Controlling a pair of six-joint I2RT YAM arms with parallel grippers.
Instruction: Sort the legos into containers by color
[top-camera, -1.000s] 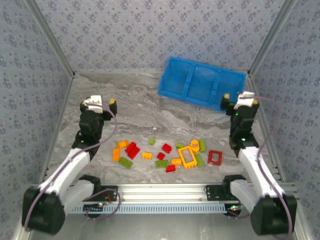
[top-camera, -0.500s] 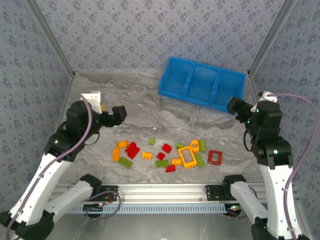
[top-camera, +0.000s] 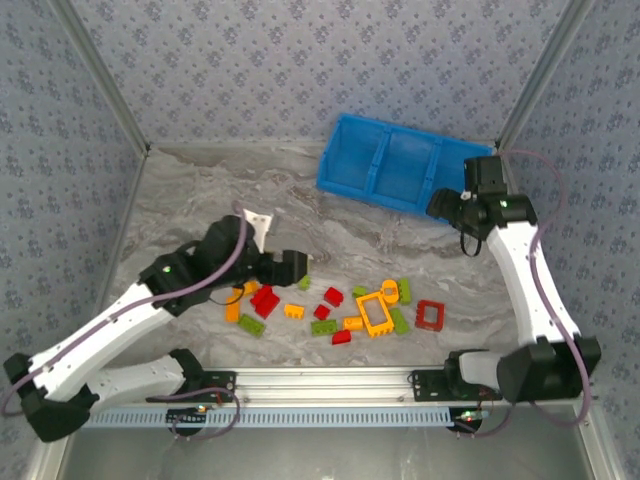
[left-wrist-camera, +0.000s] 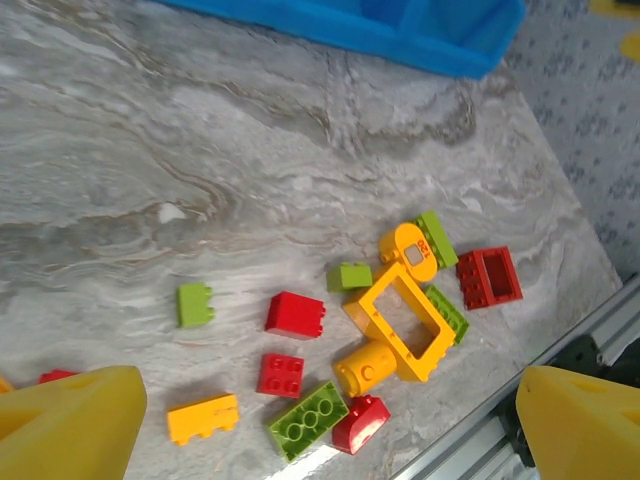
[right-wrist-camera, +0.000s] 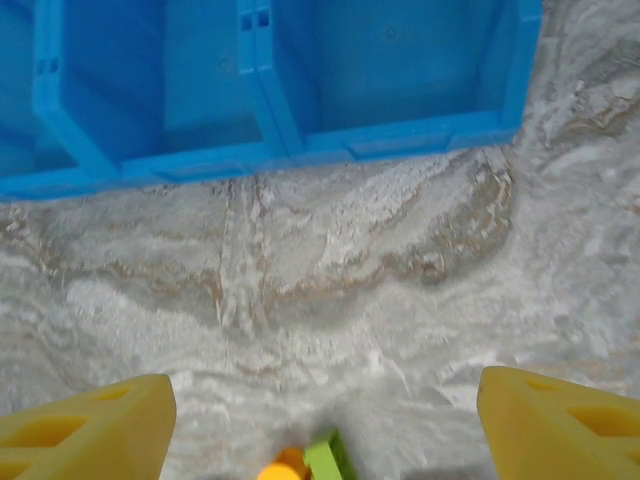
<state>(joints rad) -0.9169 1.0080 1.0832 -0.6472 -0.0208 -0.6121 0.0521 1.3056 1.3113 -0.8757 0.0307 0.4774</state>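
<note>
The left gripper (left-wrist-camera: 330, 410) and right gripper (right-wrist-camera: 325, 400) are open (holding nothing), and a grab might knock the crowded legos (left-wrist-camera: 295, 315) away.

Hidden, cropped and blurred items on the lego table

Top view: the left gripper (top-camera: 290, 265) is partly covering an orange brick (top-camera: 246, 288) and crowding a small green brick (top-camera: 303, 283). The right gripper (top-camera: 441, 204) is masking the near right corner of the blue bin (top-camera: 385, 160), and brick studs are showing too small to count. Left wrist view: the top edge is cropping the bin (left-wrist-camera: 440, 50), a yellow fingertip (left-wrist-camera: 70, 425) is hiding most of a red brick (left-wrist-camera: 55, 377), and both fingertips are running off the bottom corners. Right wrist view: everything is blurring, the bin (right-wrist-camera: 400, 140) is running off the top and left edges, and the bottom edge is cutting a green piece (right-wrist-camera: 325, 460) and an orange piece (right-wrist-camera: 283, 466).
</note>
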